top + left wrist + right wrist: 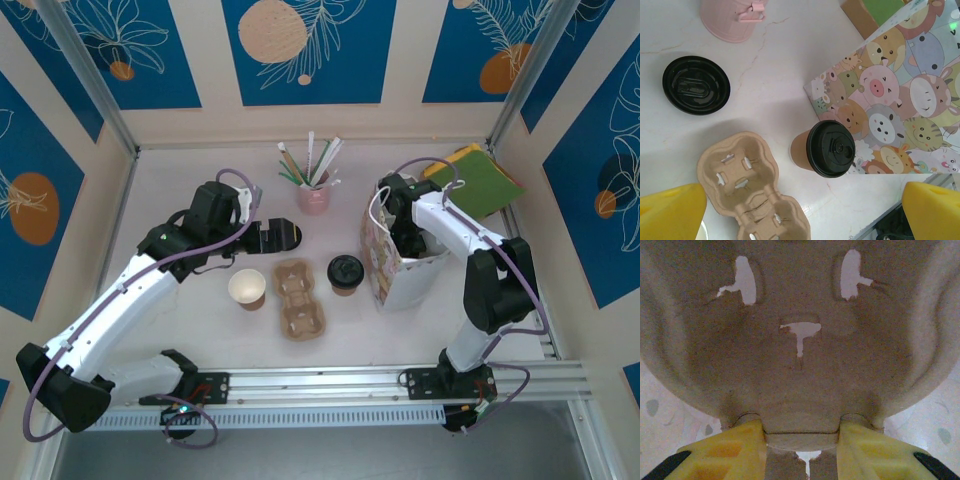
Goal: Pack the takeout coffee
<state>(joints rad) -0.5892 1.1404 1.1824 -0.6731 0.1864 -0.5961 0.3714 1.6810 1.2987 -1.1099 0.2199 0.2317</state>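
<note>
The takeout coffee [345, 272] [830, 148], a brown paper cup with a black lid, stands upright on the table beside the cartoon-print bag [400, 270] [895, 100]. A two-slot pulp tray [298, 297] [747, 185] lies to its left with both slots bare. My left gripper [262, 236] [802, 210] hovers open above the table, back and left of the coffee, holding nothing. My right gripper [801, 432] is down inside the bag, shut on the middle ridge of a second pulp tray [800, 340].
A lidless brown cup [247, 288] stands left of the tray. A loose black lid [287, 235] [696, 85] lies behind it. A pink holder of straws [314, 195] [732, 17] stands at the back. Green and yellow folders [478, 180] lie at the back right.
</note>
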